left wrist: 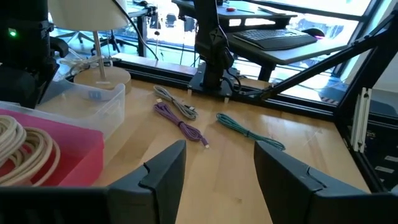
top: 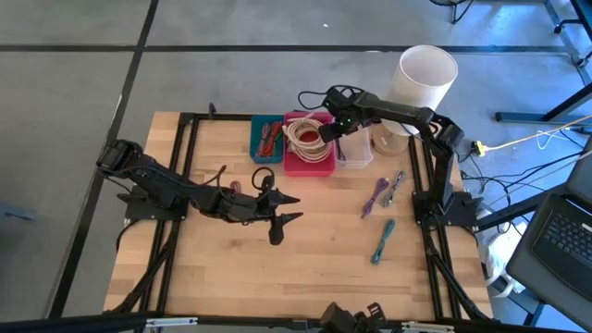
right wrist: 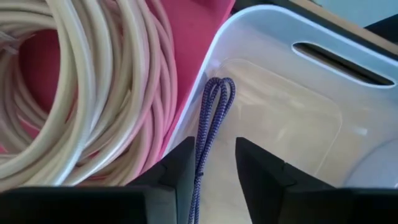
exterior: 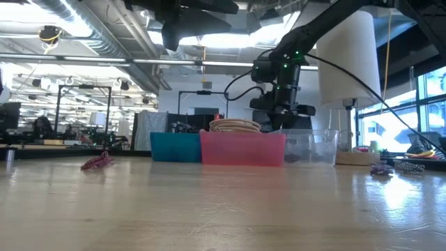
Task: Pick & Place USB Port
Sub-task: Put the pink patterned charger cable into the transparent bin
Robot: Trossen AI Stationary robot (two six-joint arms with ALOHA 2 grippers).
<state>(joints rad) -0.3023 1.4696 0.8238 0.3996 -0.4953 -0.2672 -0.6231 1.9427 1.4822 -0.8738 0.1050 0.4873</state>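
Observation:
My right gripper (top: 339,129) (right wrist: 214,171) hovers over the clear bin (top: 355,148) (right wrist: 292,112), beside the pink bin (top: 308,148), and is opening around a purple-blue braided USB cable (right wrist: 211,106). More cables lie loose on the table to the right: purple (top: 375,197) (left wrist: 180,124), grey (top: 396,185) (left wrist: 177,102) and teal (top: 383,240) (left wrist: 245,129). Another small purple cable (top: 236,188) (exterior: 97,162) lies near my left arm. My left gripper (top: 282,211) (left wrist: 217,174) is open above the table's middle, touching nothing. My right gripper has its two fingers apart around the purple-blue cable, coming from above and pointing down. The doubled strands (right wrist: 201,163) run out from between the fingers. The folded loop end (right wrist: 219,86) rests in the clear bin, beside the pink bin's wall.
The blue bin (top: 266,139) holds red cables; the pink bin holds coiled beige cables (right wrist: 74,93) (top: 305,134). A white lamp (top: 425,79) stands at the far right corner. Black frame rails (top: 185,166) run along both table sides. Bare wood lies toward the near edge.

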